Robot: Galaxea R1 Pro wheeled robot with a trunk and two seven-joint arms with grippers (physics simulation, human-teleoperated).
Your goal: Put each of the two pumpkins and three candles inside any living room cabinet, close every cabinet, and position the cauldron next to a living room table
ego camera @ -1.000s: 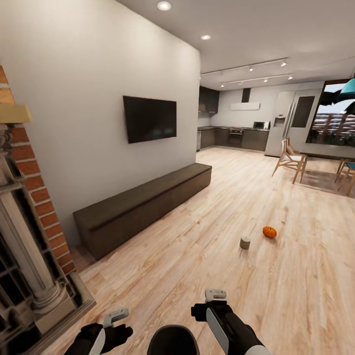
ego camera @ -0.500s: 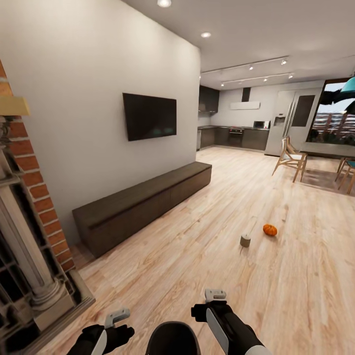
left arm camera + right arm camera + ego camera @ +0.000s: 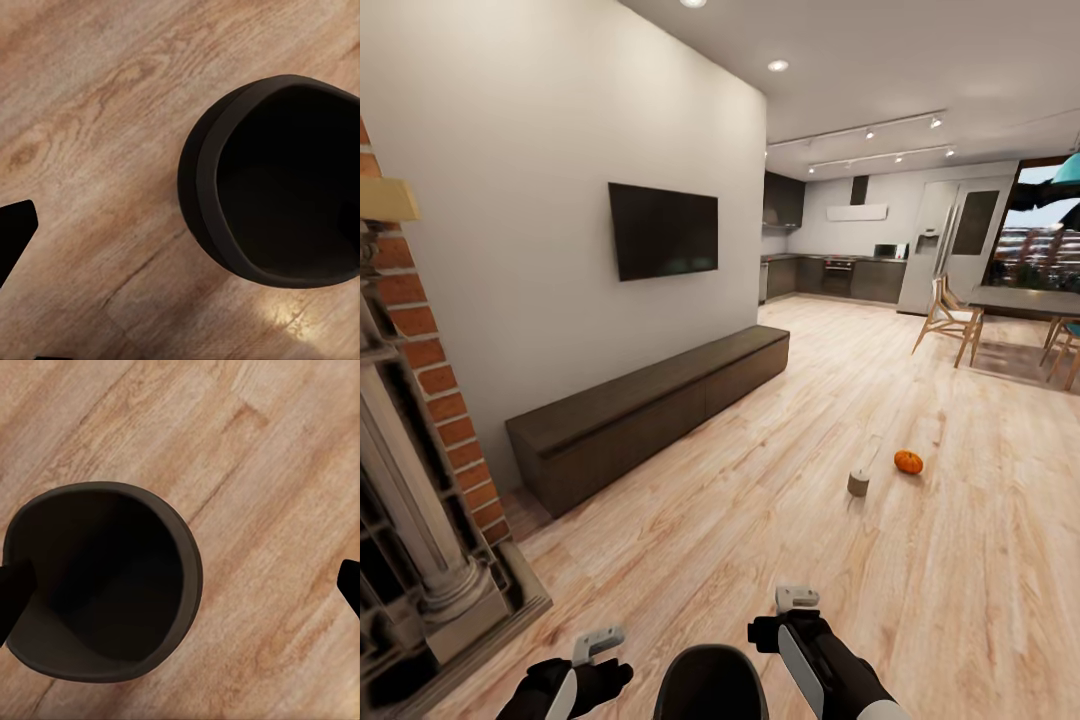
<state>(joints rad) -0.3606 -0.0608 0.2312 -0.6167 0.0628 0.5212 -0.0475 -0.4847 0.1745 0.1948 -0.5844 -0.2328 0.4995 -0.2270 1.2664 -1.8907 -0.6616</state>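
Two tools, left tool and right tool, hang low and empty-handed, spread wide apart from what I can tell, flanking the cauldron parked on the floor. Guessing they're tucked for driving. Further out: candle just beside pumpkin, cabinet shut along the wall.

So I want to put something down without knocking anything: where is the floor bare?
Bare planks run between the cabinet and the candle. It is tighter by the candle and pumpkin, which sit close together, and at the cauldron between the left hand and right hand.
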